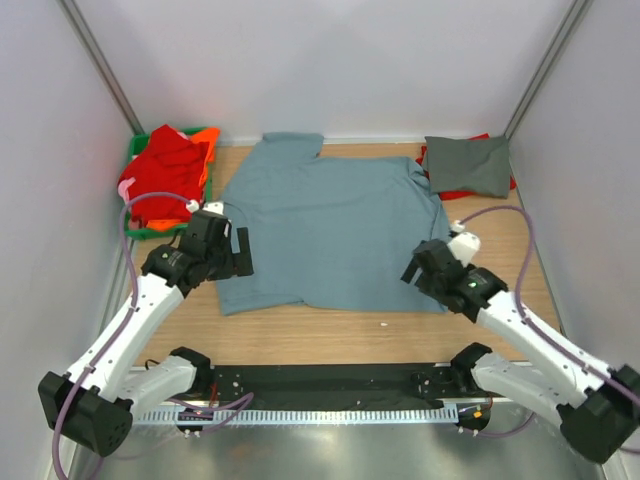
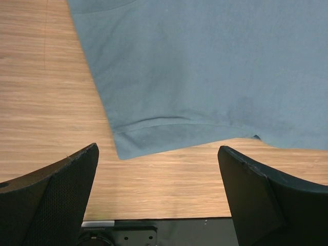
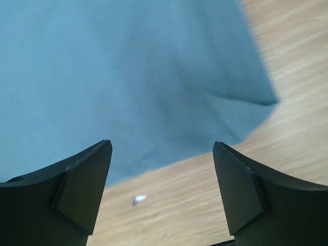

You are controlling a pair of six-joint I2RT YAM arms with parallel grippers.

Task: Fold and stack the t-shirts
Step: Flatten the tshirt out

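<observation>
- Red-orange cloth t-shirts [image 1: 165, 170] are burying most of a green plastic crate [image 1: 148, 233] left of the dusty blue-grey t-shirt [image 1: 330, 225].
- Left gripper [image 2: 158, 148] and right gripper [image 3: 161, 143] are hovering at its near corners, fingers apart.

A robotics lab test cell: plain white panels [image 1: 400, 60] and metal corner posts [image 1: 100, 60] enclose a wooden tabletop [image 1: 330, 335] ahead of the left arm [image 1: 130, 320] and right arm [image 1: 540, 335], both bolted to 1 black base plate [image 1: 330, 385].

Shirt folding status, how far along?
Done: one dark grey t-shirt folded, far right. In hand: blue-grey t-shirt spread flat; left gripper and right gripper open at its near corners, empty. Left: fold and stack it, then the red and orange shirts in the green crate.
</observation>
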